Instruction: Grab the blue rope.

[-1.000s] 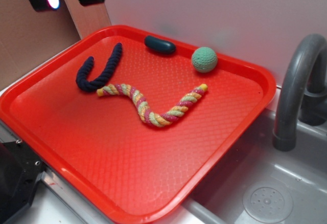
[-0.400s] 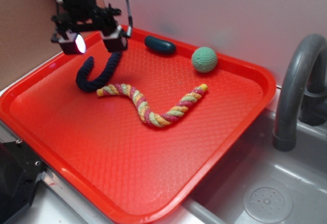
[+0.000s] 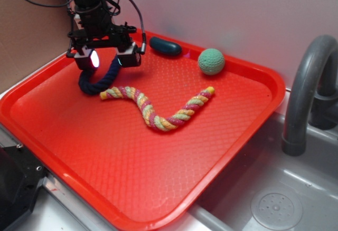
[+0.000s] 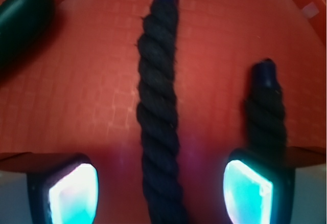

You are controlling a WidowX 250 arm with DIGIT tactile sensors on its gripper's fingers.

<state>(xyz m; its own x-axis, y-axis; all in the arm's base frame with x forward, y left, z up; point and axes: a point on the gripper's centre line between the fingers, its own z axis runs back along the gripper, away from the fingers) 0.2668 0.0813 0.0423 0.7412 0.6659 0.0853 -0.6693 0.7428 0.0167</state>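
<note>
The blue rope (image 3: 97, 84) is a thick navy twisted cord bent into a U on the red tray (image 3: 174, 162), at the back left. In the wrist view one arm of the blue rope (image 4: 158, 106) runs straight up the middle, between the two glowing fingertips (image 4: 74, 193). Its other arm lies at the right. My gripper (image 3: 109, 59) hangs open just above the rope, straddling one arm of it. Nothing is held.
A pink-yellow-green twisted rope (image 3: 156, 109) snakes across the tray's middle. A dark teal oblong lump (image 3: 165, 46) and a green ball (image 3: 211, 61) lie near the back rim. A grey sink (image 3: 274, 204) and faucet (image 3: 309, 83) stand at the right.
My gripper has come down and slightly to the right from the top left corner, and now hangs low over the blue rope. The objects on the tray have not moved.
</note>
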